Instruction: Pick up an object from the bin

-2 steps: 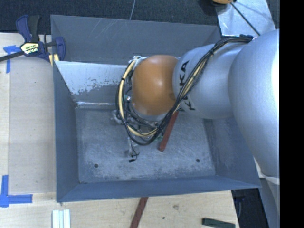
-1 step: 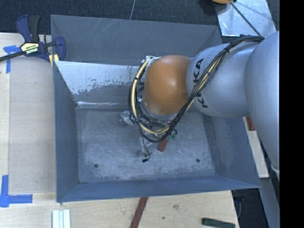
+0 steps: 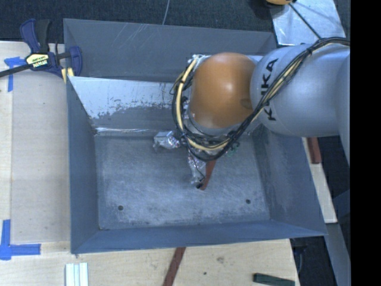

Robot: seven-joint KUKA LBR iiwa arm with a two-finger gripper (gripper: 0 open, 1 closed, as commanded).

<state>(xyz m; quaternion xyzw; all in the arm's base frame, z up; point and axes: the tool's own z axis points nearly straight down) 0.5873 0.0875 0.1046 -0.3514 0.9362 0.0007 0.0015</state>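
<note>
Camera view puts the gripper (image 3: 200, 177) low over the bin (image 3: 125, 213), near the middle of its floor. Whether it is spread or pressed together we cannot tell, since the orange wrist cover (image 3: 221, 91) and cables (image 3: 205, 145) hang above it. A thin reddish-brown sliver (image 3: 208, 173) shows at its tip, and we cannot say whether that is a loose thing or part of the robot. The one possible candidate we see is that reddish-brown piece, near the middle of the bin's floor, just beside the plastic-wrapped gripper. If it is loose, we judge it light, soft and easily crushed, likely to slip or deform, so we would take it across its thickest crumple. The wrist's cables hang close over it.
</note>
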